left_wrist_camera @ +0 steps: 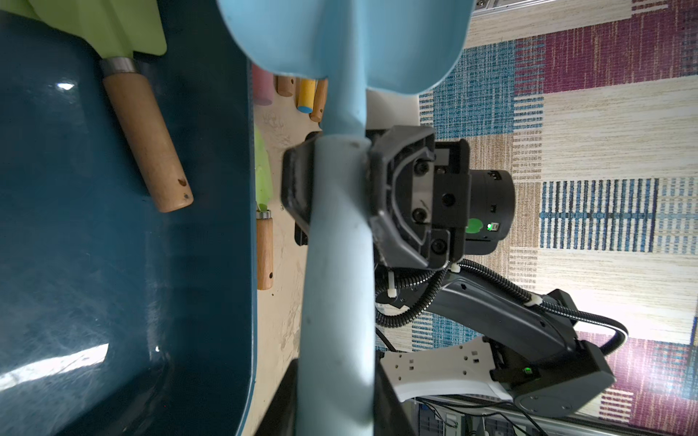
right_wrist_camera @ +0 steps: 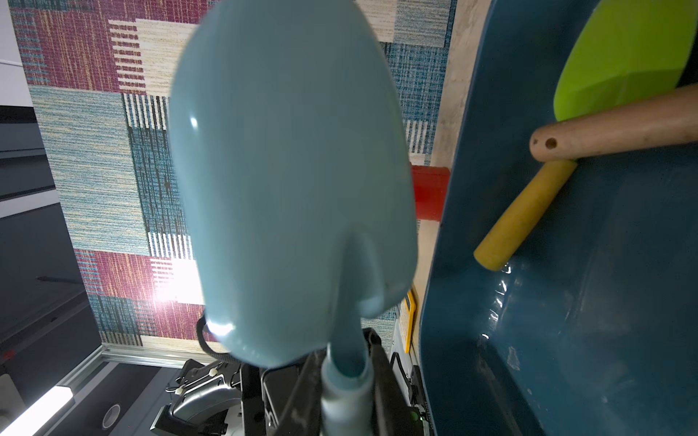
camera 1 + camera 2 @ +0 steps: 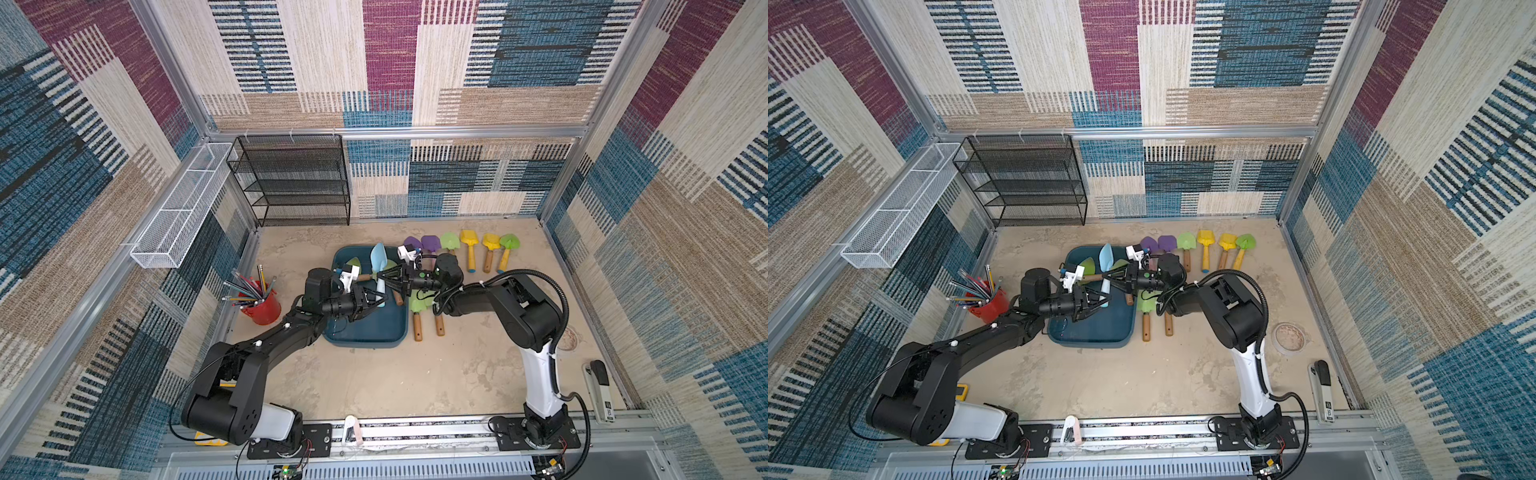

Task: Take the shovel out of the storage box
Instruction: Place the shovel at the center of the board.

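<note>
A light blue shovel (image 3: 378, 259) hangs above the dark teal storage box (image 3: 374, 328), blade toward the back wall. My left gripper (image 3: 380, 301) is shut on the lower part of its handle (image 1: 336, 302). My right gripper (image 3: 380, 279) is shut on the same handle just below the blade (image 2: 291, 170), coming in from the right. In the left wrist view the right gripper's fingers (image 1: 381, 196) press both sides of the handle. A green shovel with a wooden handle (image 1: 147, 139) and a yellow handle (image 2: 525, 215) lie inside the box (image 2: 566, 339).
Several coloured shovels (image 3: 469, 245) lie in a row behind the box's right side, and two green ones (image 3: 417, 316) lie beside it. A red pencil cup (image 3: 262, 309) stands left. A black mesh rack (image 3: 291, 178) and a white wire basket (image 3: 178, 208) line the back left. A stapler (image 3: 598, 390) lies front right.
</note>
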Action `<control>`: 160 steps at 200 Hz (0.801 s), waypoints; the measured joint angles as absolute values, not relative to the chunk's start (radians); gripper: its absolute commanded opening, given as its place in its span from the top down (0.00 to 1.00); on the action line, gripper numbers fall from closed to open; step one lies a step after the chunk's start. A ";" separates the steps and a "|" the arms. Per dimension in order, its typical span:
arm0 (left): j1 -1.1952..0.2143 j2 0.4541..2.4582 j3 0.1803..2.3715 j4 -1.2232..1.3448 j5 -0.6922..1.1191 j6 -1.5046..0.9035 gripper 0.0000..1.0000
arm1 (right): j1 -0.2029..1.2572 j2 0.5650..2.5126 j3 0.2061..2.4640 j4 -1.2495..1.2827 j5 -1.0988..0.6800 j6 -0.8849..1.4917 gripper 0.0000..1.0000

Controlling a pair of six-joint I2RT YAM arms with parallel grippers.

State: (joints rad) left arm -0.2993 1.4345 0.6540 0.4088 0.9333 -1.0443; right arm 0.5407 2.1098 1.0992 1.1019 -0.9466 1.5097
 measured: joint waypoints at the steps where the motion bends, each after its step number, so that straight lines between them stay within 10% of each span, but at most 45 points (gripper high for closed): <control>1: -0.299 1.435 0.654 0.409 0.933 -1.045 0.92 | 0.541 2.110 1.099 1.102 -0.947 1.510 0.88; 61: -0.299 1.441 0.661 0.400 0.939 -1.044 0.58 | 0.537 2.107 1.096 1.098 -0.947 1.509 0.91; 160: -0.290 1.369 0.810 0.071 0.857 -0.846 0.53 | 0.469 1.953 1.020 0.890 -0.930 1.339 0.90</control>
State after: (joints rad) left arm -0.2897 1.3693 0.8101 0.0711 0.8566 -0.8463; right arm 0.4690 1.9530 1.0203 0.8898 -0.9298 1.3392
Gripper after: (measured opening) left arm 0.469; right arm 0.209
